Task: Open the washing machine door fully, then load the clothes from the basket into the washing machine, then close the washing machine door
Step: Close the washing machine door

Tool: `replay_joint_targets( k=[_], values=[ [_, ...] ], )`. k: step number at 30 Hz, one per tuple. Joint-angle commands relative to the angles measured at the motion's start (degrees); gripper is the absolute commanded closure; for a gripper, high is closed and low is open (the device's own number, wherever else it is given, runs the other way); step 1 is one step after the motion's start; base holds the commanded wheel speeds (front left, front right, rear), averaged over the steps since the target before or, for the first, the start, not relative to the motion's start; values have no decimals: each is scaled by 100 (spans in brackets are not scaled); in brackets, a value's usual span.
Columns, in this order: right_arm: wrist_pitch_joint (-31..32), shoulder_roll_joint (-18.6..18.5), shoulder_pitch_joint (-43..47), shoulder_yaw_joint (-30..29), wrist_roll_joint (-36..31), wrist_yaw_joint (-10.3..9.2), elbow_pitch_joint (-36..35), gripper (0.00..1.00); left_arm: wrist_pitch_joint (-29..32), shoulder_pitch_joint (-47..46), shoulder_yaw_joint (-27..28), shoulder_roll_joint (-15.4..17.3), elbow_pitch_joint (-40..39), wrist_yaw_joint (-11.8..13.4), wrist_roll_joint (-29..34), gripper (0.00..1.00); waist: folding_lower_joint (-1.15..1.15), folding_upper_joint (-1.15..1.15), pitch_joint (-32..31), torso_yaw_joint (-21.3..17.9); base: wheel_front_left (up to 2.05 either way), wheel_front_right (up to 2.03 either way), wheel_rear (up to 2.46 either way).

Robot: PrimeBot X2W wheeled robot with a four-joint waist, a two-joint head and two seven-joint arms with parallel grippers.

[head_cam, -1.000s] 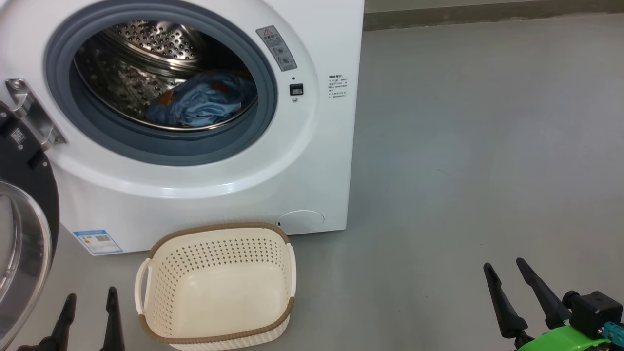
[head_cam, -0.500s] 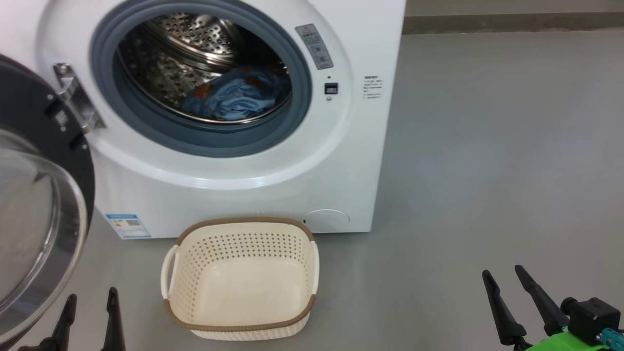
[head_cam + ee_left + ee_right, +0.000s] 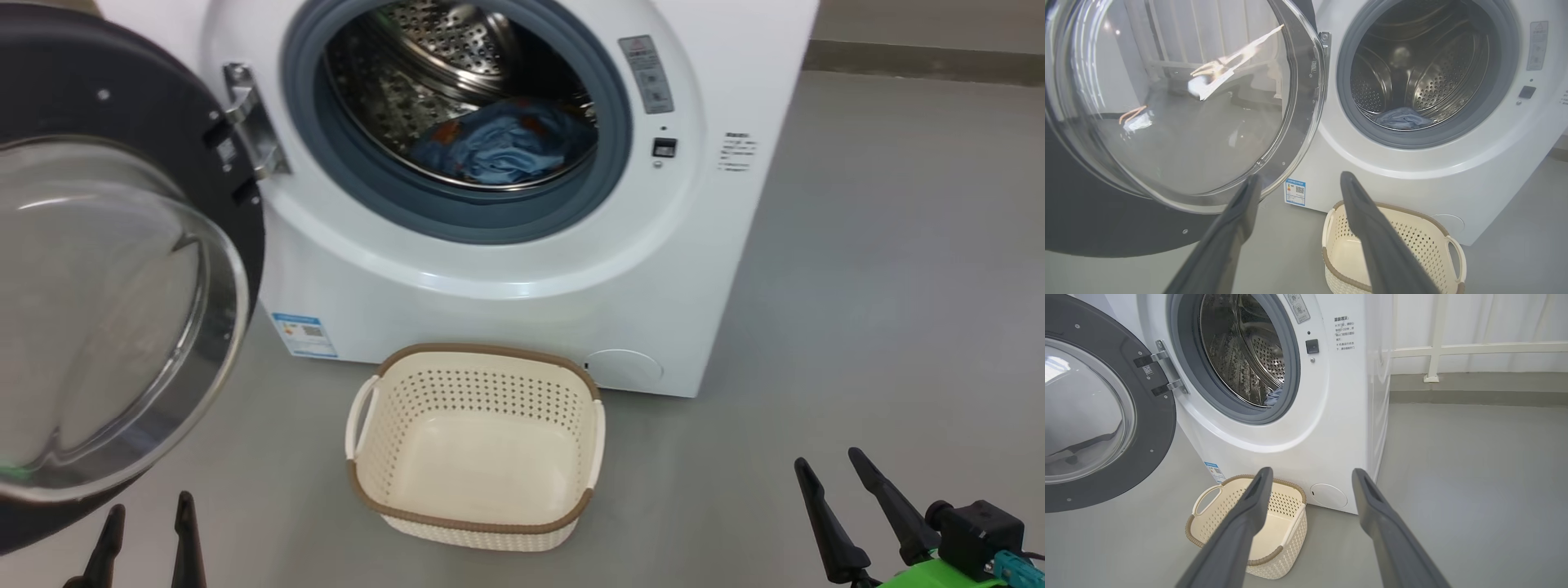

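The white washing machine (image 3: 506, 269) stands with its drum open. Light blue clothes (image 3: 506, 151) lie inside the steel drum, and they also show low in the drum in the left wrist view (image 3: 1402, 118). The washing machine door (image 3: 122, 310) hangs wide open at the left on its hinge, glass bowl facing me. The cream basket (image 3: 482, 353) sits empty on the floor in front of the machine. My left gripper (image 3: 151, 506) is open below the door, left of the basket. My right gripper (image 3: 828, 459) is open at the far right, holding nothing.
Grey floor (image 3: 882, 286) stretches to the right of the machine. A dark skirting and a white railing (image 3: 1433, 347) run along the back wall. The open door (image 3: 1155, 416) takes up the room left of the basket (image 3: 1192, 535).
The whole head picture has slid to the right, so the camera has turned left and more of the door shows. Both grippers stay open at the bottom edge.
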Motion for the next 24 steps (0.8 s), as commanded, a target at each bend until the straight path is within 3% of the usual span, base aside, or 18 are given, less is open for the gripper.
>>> replay_joint_targets(
  k=[1,24],
  values=[
    [-27,-123,-126,136,26,8,-115,0,-36,-95,205,59,-168,-14,-20,0,0,0,16,285,0,0,0],
    [-27,-167,-207,515,66,8,-31,0,-36,140,286,33,-210,20,-163,0,0,0,-150,1500,0,0,0]
  ],
)
